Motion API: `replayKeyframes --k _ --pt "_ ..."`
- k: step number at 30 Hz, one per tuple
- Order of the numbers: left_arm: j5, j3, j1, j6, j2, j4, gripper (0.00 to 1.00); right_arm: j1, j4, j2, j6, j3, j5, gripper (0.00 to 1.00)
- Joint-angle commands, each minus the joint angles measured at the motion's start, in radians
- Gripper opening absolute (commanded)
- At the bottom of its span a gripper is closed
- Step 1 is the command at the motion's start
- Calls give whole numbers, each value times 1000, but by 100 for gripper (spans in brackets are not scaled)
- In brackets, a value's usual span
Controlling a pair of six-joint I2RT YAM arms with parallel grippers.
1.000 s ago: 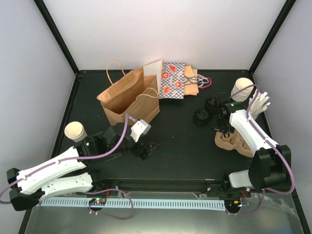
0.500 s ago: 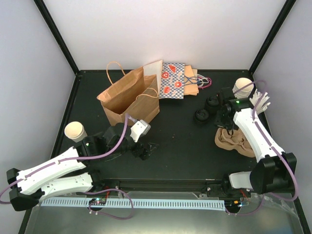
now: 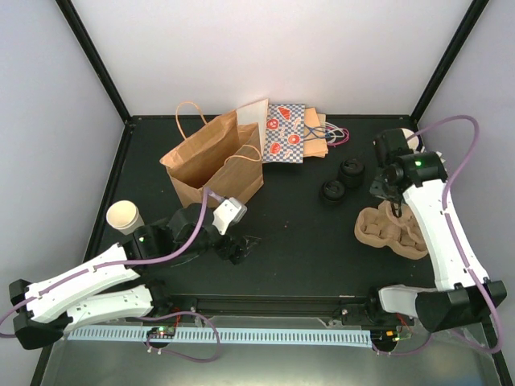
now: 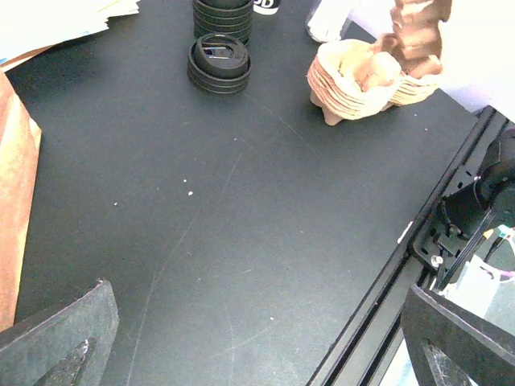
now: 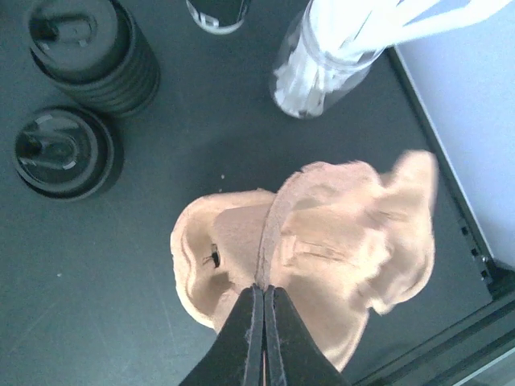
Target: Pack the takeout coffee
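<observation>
The takeout coffee, a smooth paper cup showing no lid, waits at the counter's left edge, well apart from the left fingers, which hang spread wide and empty beside the creased brown bag; past ribbed black lids, the right fingers are clenched on a fibrous moulded-pulp carrier's ridge, probably to peel it off its nest
</observation>
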Motion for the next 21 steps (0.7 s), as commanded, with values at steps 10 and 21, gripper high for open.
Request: replayKeyframes --k 10,21 --pt "-77 6 -2 -33 -37 -5 99 99 -96 -58 -67 276 -128 1" --pt "-277 110 1 -60 -73 -144 99 580 11 60 -58 278 -204 1"
